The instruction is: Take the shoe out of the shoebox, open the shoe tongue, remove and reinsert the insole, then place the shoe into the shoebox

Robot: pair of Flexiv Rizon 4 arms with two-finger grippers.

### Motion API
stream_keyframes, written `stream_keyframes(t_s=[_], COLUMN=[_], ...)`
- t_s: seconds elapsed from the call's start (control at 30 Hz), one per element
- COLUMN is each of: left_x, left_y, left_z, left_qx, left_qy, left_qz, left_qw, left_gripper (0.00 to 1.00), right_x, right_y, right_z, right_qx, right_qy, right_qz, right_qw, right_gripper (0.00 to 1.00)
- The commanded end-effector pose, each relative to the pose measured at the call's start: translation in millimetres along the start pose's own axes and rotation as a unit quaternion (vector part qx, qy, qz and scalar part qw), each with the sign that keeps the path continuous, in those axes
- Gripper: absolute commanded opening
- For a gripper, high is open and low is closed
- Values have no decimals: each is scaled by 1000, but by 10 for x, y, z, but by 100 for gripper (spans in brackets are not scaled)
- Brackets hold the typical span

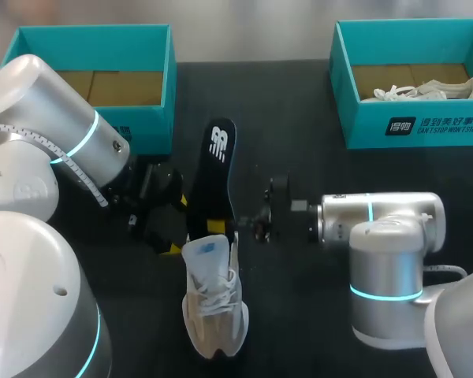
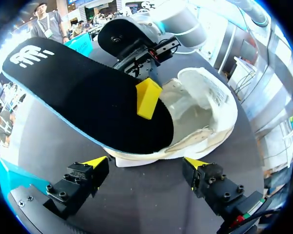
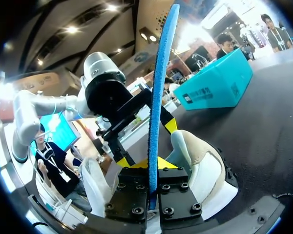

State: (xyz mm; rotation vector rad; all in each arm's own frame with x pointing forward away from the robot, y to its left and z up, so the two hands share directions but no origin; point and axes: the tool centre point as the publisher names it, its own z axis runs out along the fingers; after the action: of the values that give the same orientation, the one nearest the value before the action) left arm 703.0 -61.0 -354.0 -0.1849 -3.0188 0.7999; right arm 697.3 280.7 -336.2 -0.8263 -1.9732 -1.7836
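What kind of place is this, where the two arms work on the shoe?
Probably a robot workbench for shoe handling: a dark table with a teal shoebox, a second shoebox, a white shoe and a black insole.

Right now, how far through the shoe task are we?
Done: the shoe stands outside the empty shoebox. In hand: the right gripper is shut on the insole, one end at the shoe's opening; the left gripper is open beside it. Left: seating the insole, boxing the shoe.
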Motion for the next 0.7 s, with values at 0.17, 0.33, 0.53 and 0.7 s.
stream_keyframes(t_s=[0.17, 0.33, 0.53, 0.7], left_x=[-2, -2, -2, -2], left_y=[4, 4, 4, 4], left_z=[7, 7, 7, 7], left_qx=[0, 0, 0, 0], left_qy=[0, 0, 0, 0], left_qz=[0, 0, 0, 0], left_qw=[1000, 1000, 1000, 1000], left_gripper=[100, 100, 100, 100], right_x=[40, 44, 55, 70], right_y=[-144, -252, -342, -355], right_z=[17, 23, 39, 35], right_qx=[28, 34, 47, 65], right_qy=[-11, -16, -15, -10], right_qz=[16, 31, 45, 44], right_qw=[999, 999, 998, 997], right_gripper=[0, 0, 0, 0])
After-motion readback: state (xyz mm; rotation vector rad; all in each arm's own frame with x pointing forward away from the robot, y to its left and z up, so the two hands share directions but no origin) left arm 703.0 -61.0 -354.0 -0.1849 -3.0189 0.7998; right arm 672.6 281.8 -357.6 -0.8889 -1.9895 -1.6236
